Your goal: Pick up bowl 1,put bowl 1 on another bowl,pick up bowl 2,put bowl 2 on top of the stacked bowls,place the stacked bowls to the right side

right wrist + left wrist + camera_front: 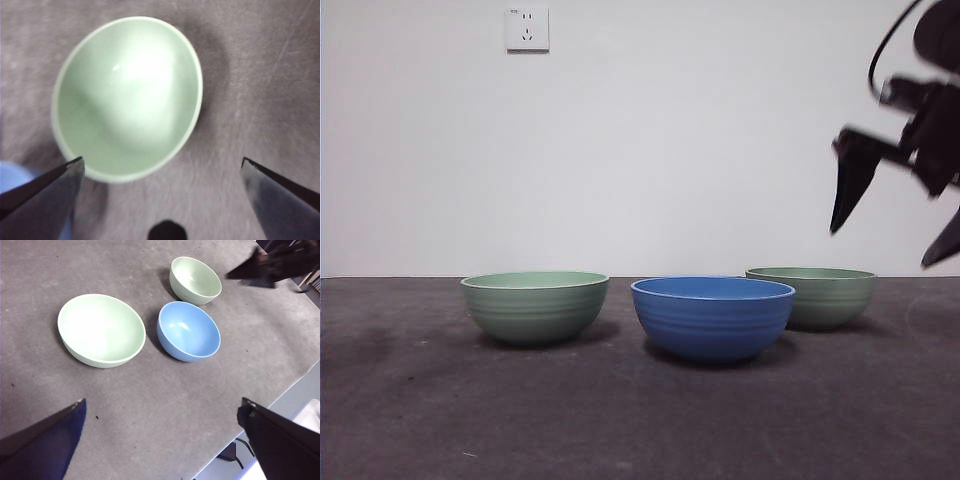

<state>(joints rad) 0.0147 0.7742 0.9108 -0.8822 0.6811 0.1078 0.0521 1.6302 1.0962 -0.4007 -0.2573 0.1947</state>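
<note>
The right gripper (890, 215) hangs above the far sage-green bowl (811, 296), its jaws spread wide and nothing between them. That bowl sits just behind and beside the blue bowl (712, 317), which I take as the landmark. The other sage-green bowl (535, 306) stands on the blue bowl's opposite side, a little apart from it. All three rest upright on the grey bench (620, 420), none stacked yet.

The step in hand looks like the first pick. To do it well, the right gripper should probably come down so that one jaw goes inside the rim and the other outside, on the side of the far sage-green bowl turned away from the blue bowl, since the gap between those two is narrow. A pinch on the wall, then a straight lift before moving across, would keep the blue bowl from being nudged.

The left gripper (160, 440) waits high over the bench, jaws wide apart and empty.

In the right wrist view the picture is blurred, so the rim's exact edge is soft, and only a sliver of the blue bowl shows at a corner. In the front view the right arm is cut off by the frame, and whether the two neighbouring bowls touch is hard to tell.
</note>
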